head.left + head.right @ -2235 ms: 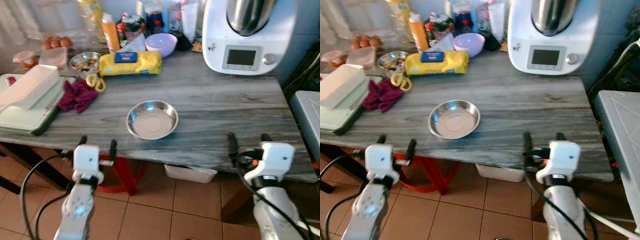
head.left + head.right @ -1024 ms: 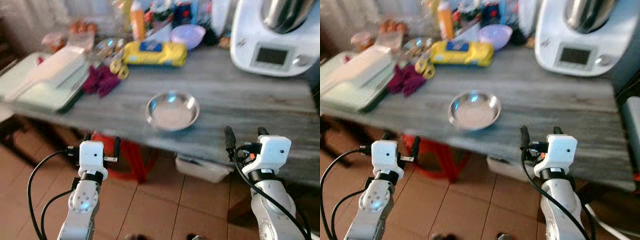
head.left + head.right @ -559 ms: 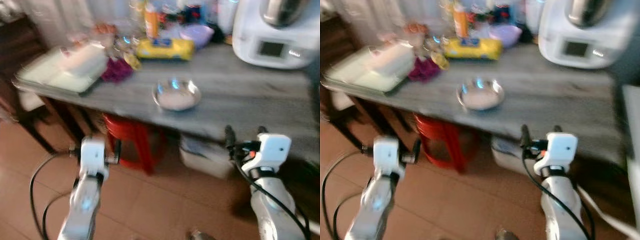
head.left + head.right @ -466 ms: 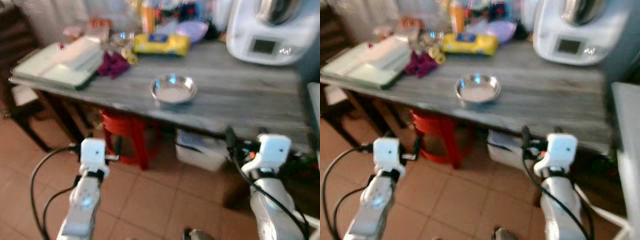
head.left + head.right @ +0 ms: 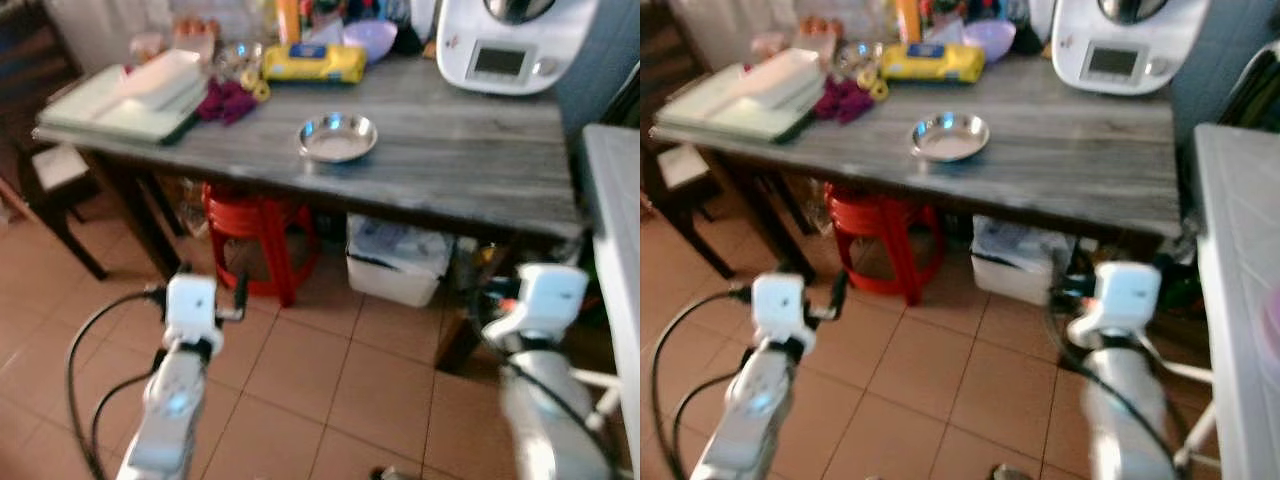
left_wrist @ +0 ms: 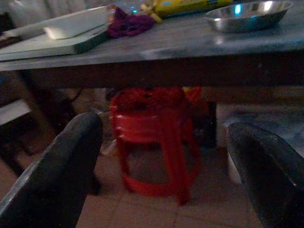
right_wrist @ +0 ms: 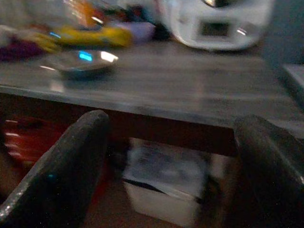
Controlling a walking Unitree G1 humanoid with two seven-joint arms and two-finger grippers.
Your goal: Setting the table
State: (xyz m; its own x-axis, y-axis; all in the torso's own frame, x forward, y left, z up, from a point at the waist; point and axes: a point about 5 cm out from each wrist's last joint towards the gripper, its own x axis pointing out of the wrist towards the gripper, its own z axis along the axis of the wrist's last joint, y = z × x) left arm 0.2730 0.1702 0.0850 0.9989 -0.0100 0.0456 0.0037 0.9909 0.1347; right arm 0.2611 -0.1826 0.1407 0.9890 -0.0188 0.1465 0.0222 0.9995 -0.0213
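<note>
Left eye view showed the shallow round steel bowl (image 5: 338,137) empty on the grey wood-grain table (image 5: 470,160), near its front edge. Almost straight behind it lay a yellow packet (image 5: 313,62). Both the left gripper (image 6: 161,166) and right gripper (image 7: 171,161), blurred, probably hung over floor tiles, fingers spread wide.

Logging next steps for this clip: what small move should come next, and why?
Probably step back from the table. Both open claws, left claw and right claw, hang over the floor tiles, holding nothing, well short of the steel bowl on it.
</note>
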